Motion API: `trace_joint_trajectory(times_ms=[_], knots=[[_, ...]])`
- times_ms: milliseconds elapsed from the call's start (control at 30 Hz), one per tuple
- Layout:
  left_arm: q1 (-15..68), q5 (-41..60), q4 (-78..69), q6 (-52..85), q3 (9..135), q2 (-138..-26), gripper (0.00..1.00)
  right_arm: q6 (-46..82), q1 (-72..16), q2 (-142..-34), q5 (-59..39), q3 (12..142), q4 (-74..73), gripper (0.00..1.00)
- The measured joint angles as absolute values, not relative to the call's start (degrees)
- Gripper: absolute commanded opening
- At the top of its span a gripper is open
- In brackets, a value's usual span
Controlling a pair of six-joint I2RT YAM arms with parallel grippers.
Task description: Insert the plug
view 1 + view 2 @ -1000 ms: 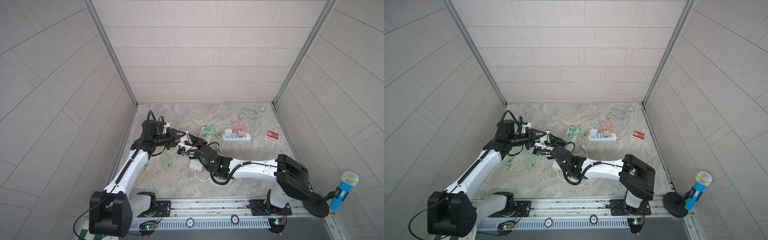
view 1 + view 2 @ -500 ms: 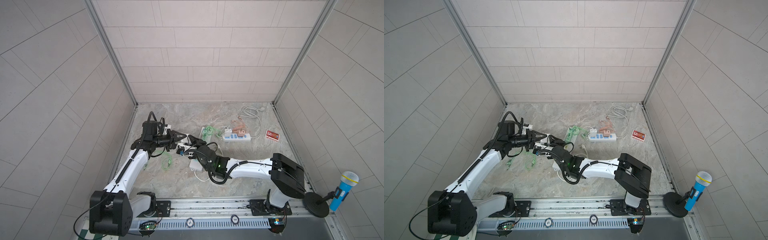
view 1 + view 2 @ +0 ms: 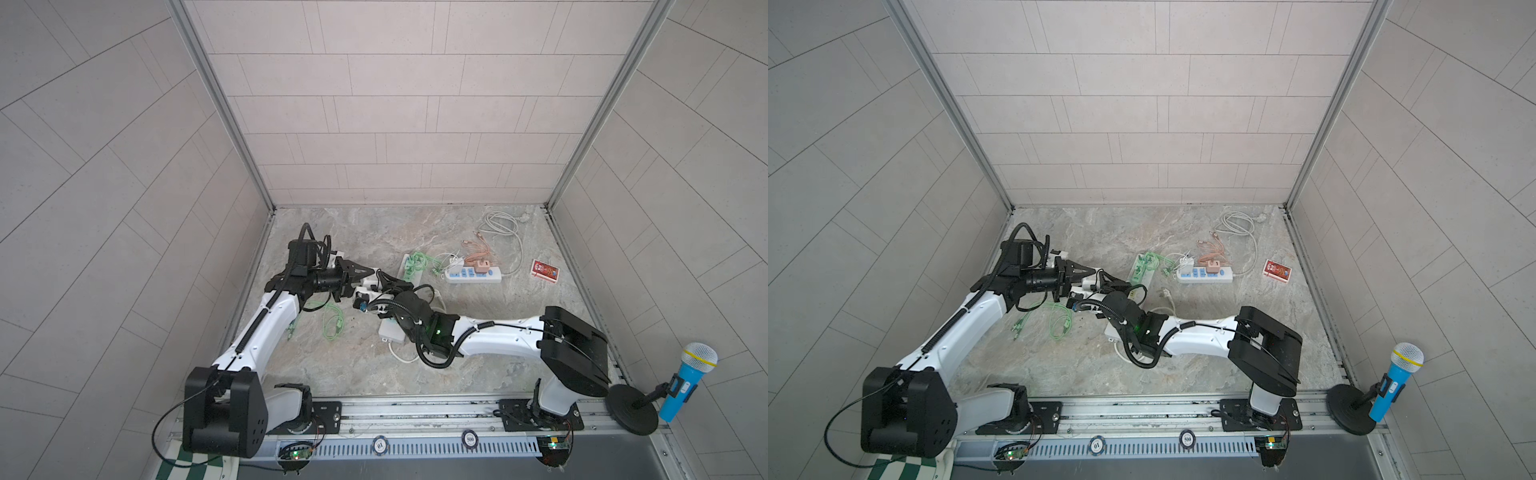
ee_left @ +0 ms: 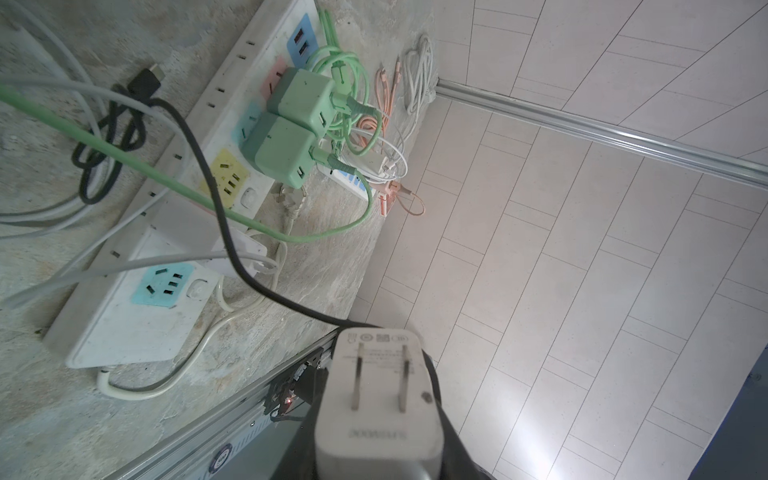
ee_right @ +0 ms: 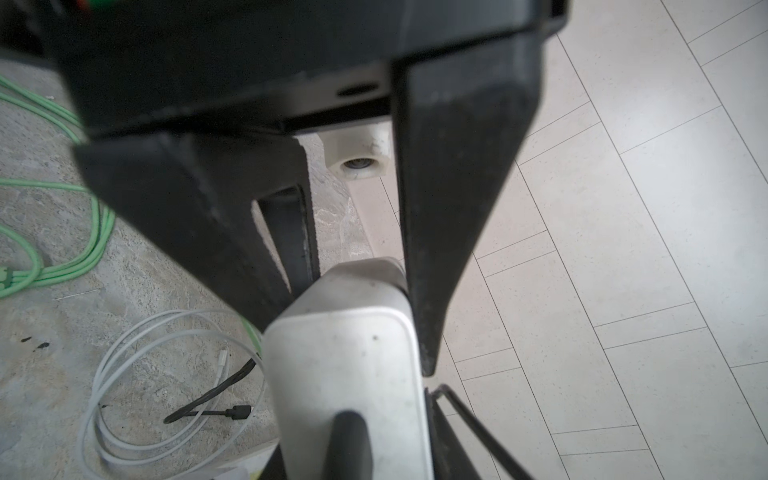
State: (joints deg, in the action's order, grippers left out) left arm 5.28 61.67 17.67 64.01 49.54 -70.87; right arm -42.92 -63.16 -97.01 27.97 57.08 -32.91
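The plug (image 4: 378,395) is a white two-prong adapter with a black cable (image 4: 208,166), held in the air. My left gripper (image 4: 378,419) is shut on its body, prongs facing out. In both top views the left gripper (image 3: 371,273) and the right gripper (image 3: 380,286) meet over the plug (image 3: 367,283). In the right wrist view the right gripper (image 5: 353,457) is shut on the plug's (image 5: 345,365) cable end, and the left gripper's fingers (image 5: 449,208) clamp its far end. Below lies a white power strip (image 4: 124,328) with a free blue socket (image 4: 164,282) and two green chargers (image 4: 291,124).
A second power strip (image 3: 473,275) with a pink charger lies at the back right, beside a red card pack (image 3: 545,270) and a white cable coil (image 3: 498,224). Green cables (image 3: 332,324) and a white cable (image 5: 124,374) lie loose on the floor. Walls enclose three sides.
The right gripper's jaws have closed in on the plug's cable end, and the right arm has shifted slightly left. The left arm has shifted slightly right with the plug.
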Motion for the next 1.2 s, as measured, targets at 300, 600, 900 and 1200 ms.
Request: trace_joint_trajectory(times_ms=[300,600,900,1200], knots=[[5.80,61.71,19.49,60.12,52.75,-73.65,0.45,-37.89,-62.39,-94.70,26.09,56.97,-29.69,0.00],[5.93,61.71,16.12,58.67,54.57,-79.18,0.52,-29.32,-60.62,-91.02,21.98,56.73,-21.80,0.00],[4.23,58.74,18.41,51.99,59.83,-81.32,0.57,-17.58,-52.05,-85.95,11.79,59.81,-10.04,0.00],[4.14,50.89,27.33,40.97,61.36,-78.41,0.57,-5.13,-37.45,-81.89,-6.55,67.24,2.02,0.00]])
